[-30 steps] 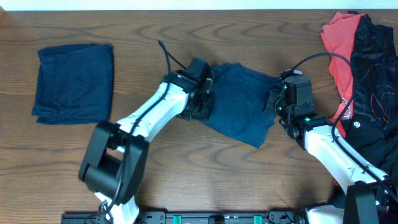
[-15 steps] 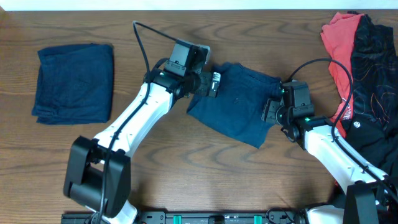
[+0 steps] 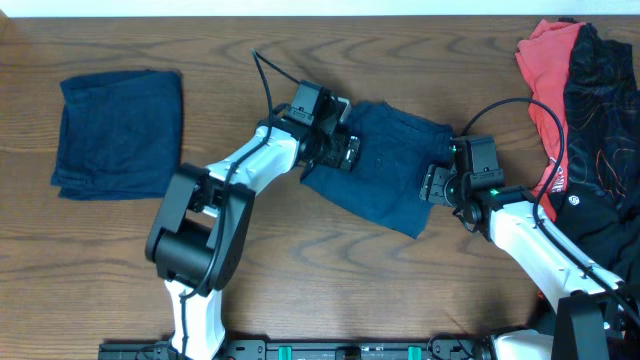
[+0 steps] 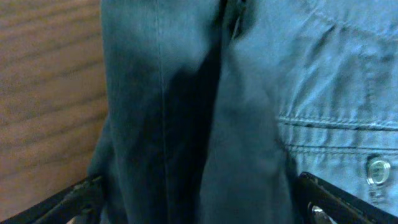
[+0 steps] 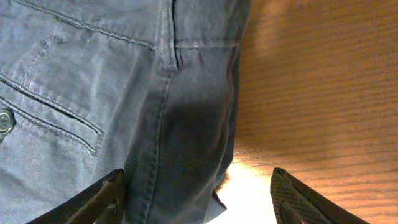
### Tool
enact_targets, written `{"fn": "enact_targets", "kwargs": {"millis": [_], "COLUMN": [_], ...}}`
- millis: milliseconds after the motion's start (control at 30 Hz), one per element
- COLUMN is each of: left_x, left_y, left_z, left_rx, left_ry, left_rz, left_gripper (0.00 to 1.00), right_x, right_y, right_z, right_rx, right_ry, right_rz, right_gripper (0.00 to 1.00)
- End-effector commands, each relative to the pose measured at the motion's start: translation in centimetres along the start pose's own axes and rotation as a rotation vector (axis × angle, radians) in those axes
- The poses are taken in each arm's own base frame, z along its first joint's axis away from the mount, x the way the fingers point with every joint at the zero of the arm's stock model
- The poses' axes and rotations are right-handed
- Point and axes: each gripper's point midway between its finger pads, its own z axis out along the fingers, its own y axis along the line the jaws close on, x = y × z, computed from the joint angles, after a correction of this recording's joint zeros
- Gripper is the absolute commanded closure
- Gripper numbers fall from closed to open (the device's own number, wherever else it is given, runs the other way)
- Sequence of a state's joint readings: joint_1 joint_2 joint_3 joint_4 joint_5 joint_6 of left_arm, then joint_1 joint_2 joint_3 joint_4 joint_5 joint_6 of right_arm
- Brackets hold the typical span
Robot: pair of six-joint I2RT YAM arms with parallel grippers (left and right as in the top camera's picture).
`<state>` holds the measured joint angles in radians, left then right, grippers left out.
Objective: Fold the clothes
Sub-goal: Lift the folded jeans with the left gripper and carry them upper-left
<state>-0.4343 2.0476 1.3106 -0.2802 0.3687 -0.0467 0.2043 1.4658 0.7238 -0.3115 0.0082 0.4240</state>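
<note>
The dark navy shorts (image 3: pixel 385 170) lie flat in the middle of the table, and a pocket button (image 4: pixel 376 169) shows in the left wrist view. My left gripper (image 3: pixel 343 152) is over their left edge, open wide, with fabric (image 4: pixel 186 112) lying between its fingers (image 4: pixel 326 199), ungripped. At the shorts' right edge my right gripper (image 3: pixel 433 185) is also open. It straddles the denim hem (image 5: pixel 174 149) and bare wood, one of its fingers (image 5: pixel 102 199) resting by the cloth. More clothes, a red shirt (image 3: pixel 548 60) and black garments (image 3: pixel 600 130), are heaped at the far right.
A folded navy garment (image 3: pixel 120 132) lies at the far left of the wooden table (image 3: pixel 300 260). The heap at the right reaches the table's right edge, close to my right arm and its cable (image 3: pixel 520 100).
Both grippers have opened and let go of the shorts. My left arm lifted back off the left edge and has come down on it again. The right gripper shifted slightly down.
</note>
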Motion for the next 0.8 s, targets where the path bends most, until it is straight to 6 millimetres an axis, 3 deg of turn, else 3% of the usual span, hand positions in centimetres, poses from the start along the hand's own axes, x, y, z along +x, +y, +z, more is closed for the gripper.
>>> {"fn": "enact_targets", "kwargs": {"millis": [0, 133, 267, 333, 433, 500, 600, 767], "left_x": [1.4, 1.9, 2.1, 2.2, 2.4, 2.2, 0.9, -3.4], "left_y": [0.5, 0.6, -0.7, -1.5, -1.6, -1.2, -0.1, 3.2], "left_z": [1.5, 2.0, 2.2, 2.2, 2.2, 1.8, 0.1, -6.0], "left_rx": [0.01, 0.01, 0.06, 0.093, 0.094, 0.087, 0.076, 0.028], "left_ry": [0.047, 0.063, 0.072, 0.078, 0.086, 0.081, 0.038, -0.129], "left_rz": [-0.027, -0.036, -0.03, -0.025, -0.013, -0.008, -0.029, -0.106], "left_gripper": [0.02, 0.01, 0.25, 0.42, 0.69, 0.8, 0.88, 0.89], "right_x": [0.0, 0.3, 0.5, 0.7, 1.0, 1.2, 1.2, 0.6], "right_y": [-0.3, -0.4, -0.5, -0.5, -0.7, -0.8, -1.3, -2.2], "right_z": [0.0, 0.0, -0.1, -0.1, -0.1, -0.2, -0.6, -2.0], "right_rx": [0.012, 0.017, 0.022, 0.024, 0.031, 0.035, 0.057, 0.094], "right_ry": [0.0, 0.012, 0.021, 0.025, 0.038, 0.046, 0.045, 0.007], "right_rz": [0.018, 0.018, 0.017, 0.017, 0.017, 0.018, 0.019, 0.027], "right_gripper": [0.28, 0.28, 0.28, 0.28, 0.27, 0.27, 0.27, 0.27]}}
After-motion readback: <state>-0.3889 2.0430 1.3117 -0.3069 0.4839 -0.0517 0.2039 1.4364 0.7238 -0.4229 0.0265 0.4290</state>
